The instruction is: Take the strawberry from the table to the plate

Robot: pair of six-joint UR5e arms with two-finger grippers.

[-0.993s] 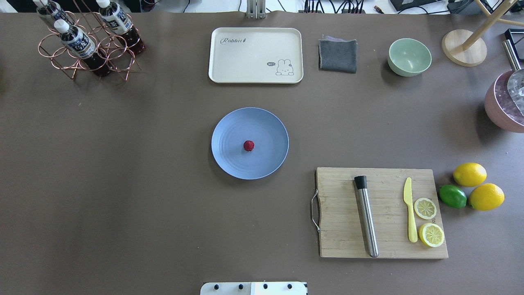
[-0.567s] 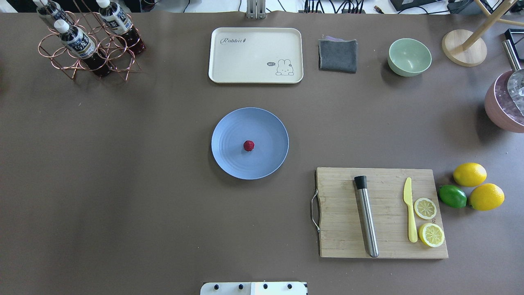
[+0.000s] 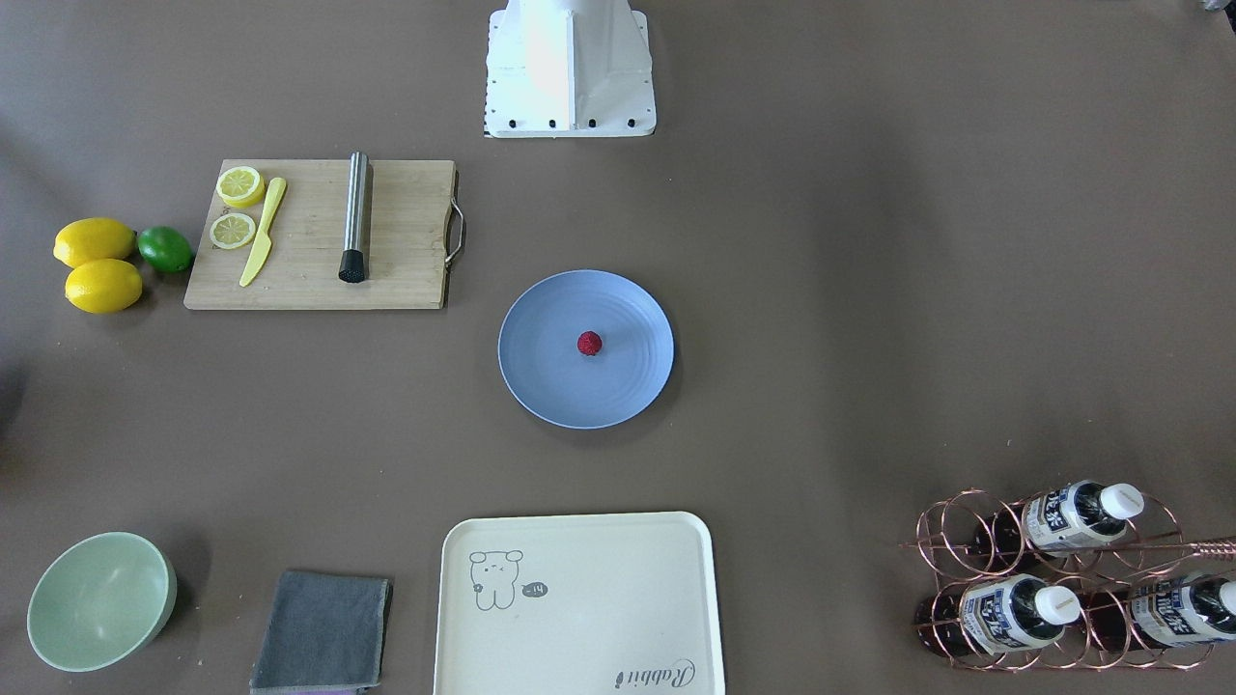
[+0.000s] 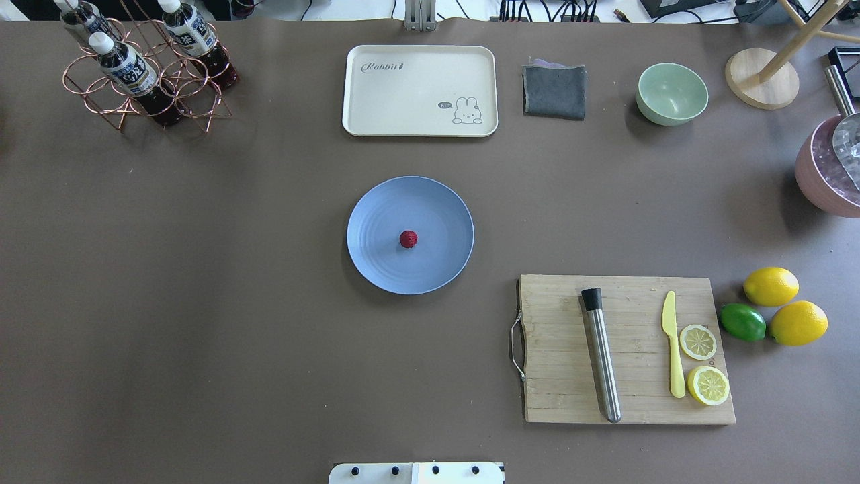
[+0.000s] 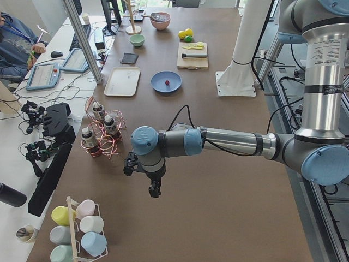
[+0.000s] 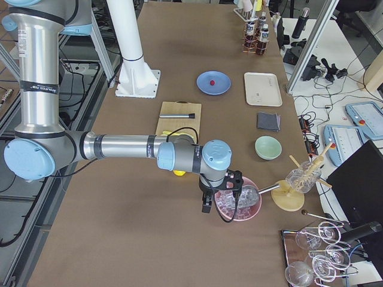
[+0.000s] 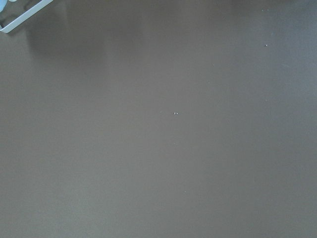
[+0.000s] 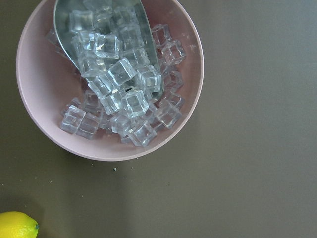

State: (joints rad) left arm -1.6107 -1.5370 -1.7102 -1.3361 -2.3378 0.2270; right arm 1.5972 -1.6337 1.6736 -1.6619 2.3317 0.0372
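The strawberry [image 4: 408, 238] [image 3: 590, 343], a tiny dark-red berry, lies near the middle of the light blue plate [image 4: 437, 208] [image 3: 550, 376] at the centre of the brown table [image 4: 201, 269]. Neither gripper shows in the overhead or front views. In the exterior left view my left gripper [image 5: 155, 191] hangs over bare table near the bottle rack, far from the plate [image 5: 159, 82]. The exterior right view has my right gripper [image 6: 206, 203] beside the pink ice bowl [image 6: 239, 203]. I cannot tell whether either is open or shut.
A cutting board [image 4: 557, 376] with a steel muddler [image 4: 603, 363], yellow knife and lemon halves lies right of the plate. Two lemons and a lime [image 4: 742, 321] sit beyond it. Cream tray [image 4: 419, 91], grey cloth [image 4: 554, 91], green bowl [image 4: 672, 93] and bottle rack [image 4: 144, 67] line the far edge.
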